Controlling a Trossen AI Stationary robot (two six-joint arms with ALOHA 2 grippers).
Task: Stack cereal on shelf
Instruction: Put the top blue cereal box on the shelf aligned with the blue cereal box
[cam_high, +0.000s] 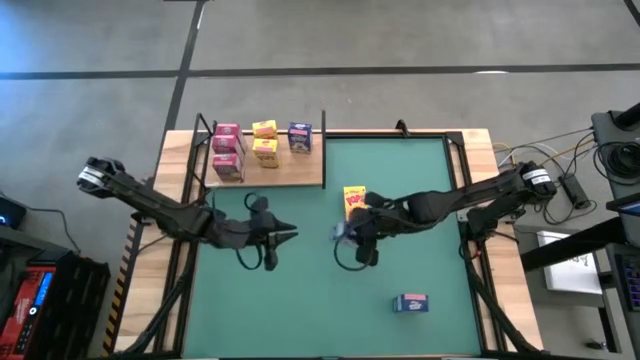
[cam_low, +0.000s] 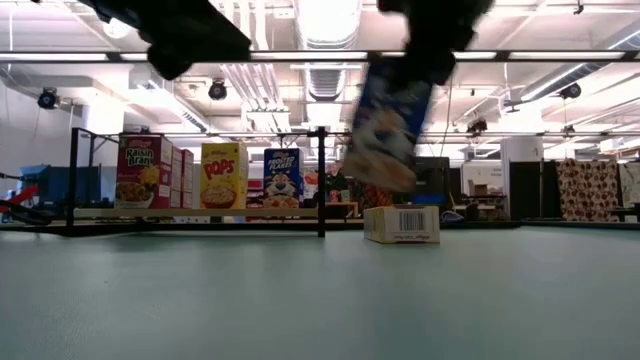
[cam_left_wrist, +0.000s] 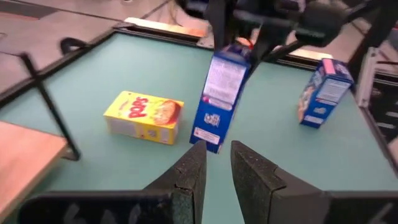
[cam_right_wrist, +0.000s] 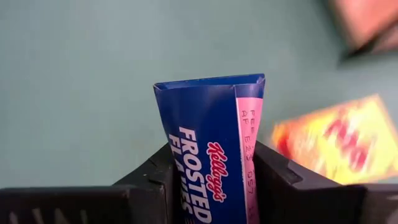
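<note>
Blue Frosted Flakes box (cam_right_wrist: 211, 149) hangs tilted in right tool (cam_right_wrist: 211, 186).

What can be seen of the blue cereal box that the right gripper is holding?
The blue cereal box is small, cardboard by its look, with white "Frosted Flakes" lettering and a pink side panel printed with a code. The right gripper is shut on it, one dark finger on each broad face. It hangs tilted, clear of the green mat, near mid-table beside a yellow box lying flat. Only the fingers touch it.
</note>
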